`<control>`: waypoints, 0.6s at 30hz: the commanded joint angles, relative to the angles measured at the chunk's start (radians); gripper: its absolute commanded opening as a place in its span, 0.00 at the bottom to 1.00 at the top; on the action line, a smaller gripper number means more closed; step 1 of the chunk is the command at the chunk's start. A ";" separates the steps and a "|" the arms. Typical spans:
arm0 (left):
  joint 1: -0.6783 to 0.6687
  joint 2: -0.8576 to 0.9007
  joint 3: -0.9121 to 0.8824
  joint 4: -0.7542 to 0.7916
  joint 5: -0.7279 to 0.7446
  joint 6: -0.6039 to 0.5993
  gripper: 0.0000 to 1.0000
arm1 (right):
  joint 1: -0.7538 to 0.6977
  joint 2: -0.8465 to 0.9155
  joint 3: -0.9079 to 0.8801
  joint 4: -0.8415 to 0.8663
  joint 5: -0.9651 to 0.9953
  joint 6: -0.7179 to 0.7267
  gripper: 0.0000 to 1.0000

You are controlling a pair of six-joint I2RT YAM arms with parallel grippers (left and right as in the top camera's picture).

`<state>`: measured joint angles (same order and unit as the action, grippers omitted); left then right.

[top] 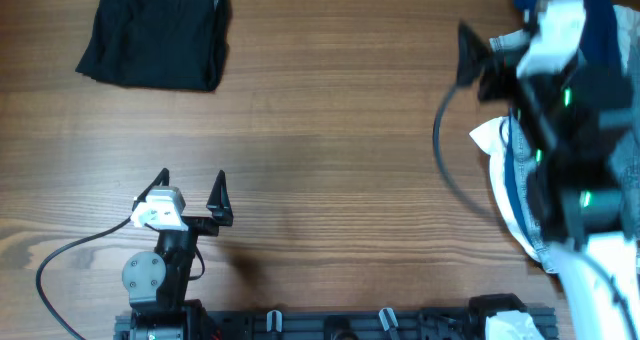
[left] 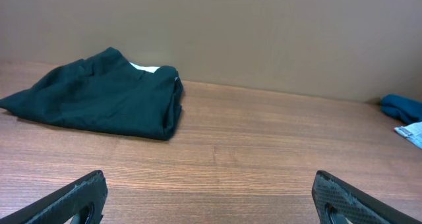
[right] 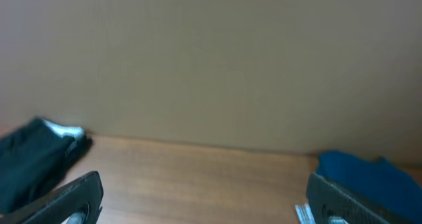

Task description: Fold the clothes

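Left arm: base at the near edge of the table (top: 330,130), forearm short and low, left gripper (top: 192,180) pointing toward the far edge. Its fingers are spread wide with nothing between them, and the wrist view shows only bare wood in the gap. Right arm: reaches up along the right side, with its links above a pale garment (top: 508,175) that lies spread flat at the right edge. The right gripper (right: 204,179) is near the far right, beside a blue cloth (top: 603,22). In its wrist view the fingers stand far apart and empty. In the overhead view only one finger shows clearly. Shorts (top: 155,35): at the far left corner of the table, well apart from both grippers, lying as a compact block with layered edges along the right side. A white patch (left: 148,68) shows at its far edge.
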<state>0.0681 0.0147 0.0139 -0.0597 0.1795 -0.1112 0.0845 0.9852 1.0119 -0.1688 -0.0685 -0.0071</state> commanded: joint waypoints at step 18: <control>0.008 -0.008 -0.008 0.000 -0.013 -0.009 1.00 | -0.023 -0.841 -0.994 0.295 -0.081 -0.046 1.00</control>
<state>0.0689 0.0147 0.0139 -0.0597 0.1787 -0.1112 0.0654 0.2153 0.0673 0.1169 -0.1314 -0.0391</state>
